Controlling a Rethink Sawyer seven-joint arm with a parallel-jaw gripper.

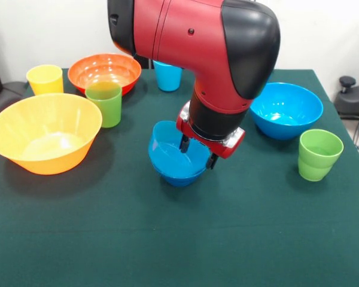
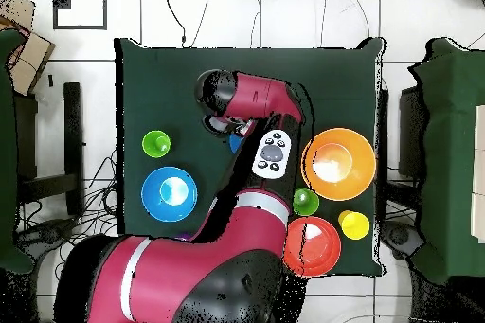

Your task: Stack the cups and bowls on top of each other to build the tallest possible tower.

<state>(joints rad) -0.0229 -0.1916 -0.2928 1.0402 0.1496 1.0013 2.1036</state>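
My gripper (image 1: 197, 152) is down at the medium light blue bowl (image 1: 173, 160) in the middle of the green table (image 1: 179, 239). It is open, with one fingertip (image 1: 183, 143) inside the bowl and the other outside its right rim. The big yellow-orange bowl (image 1: 45, 134) stands at the left. Behind it are the yellow cup (image 1: 45, 79), a green cup (image 1: 104, 103) and the orange-red bowl (image 1: 105, 72). The light blue cup (image 1: 167, 76) stands at the back. The big light blue bowl (image 1: 286, 109) and a second green cup (image 1: 319, 154) stand at the right. The middle bowl sits tilted in another blue bowl; the other bowls stand apart. The purple cup and the dark blue bowl are hidden.
In the overhead view my arm (image 2: 256, 149) covers the table's middle and hides the gripper. A black object (image 1: 353, 95) stands off the table's right edge in the front view.
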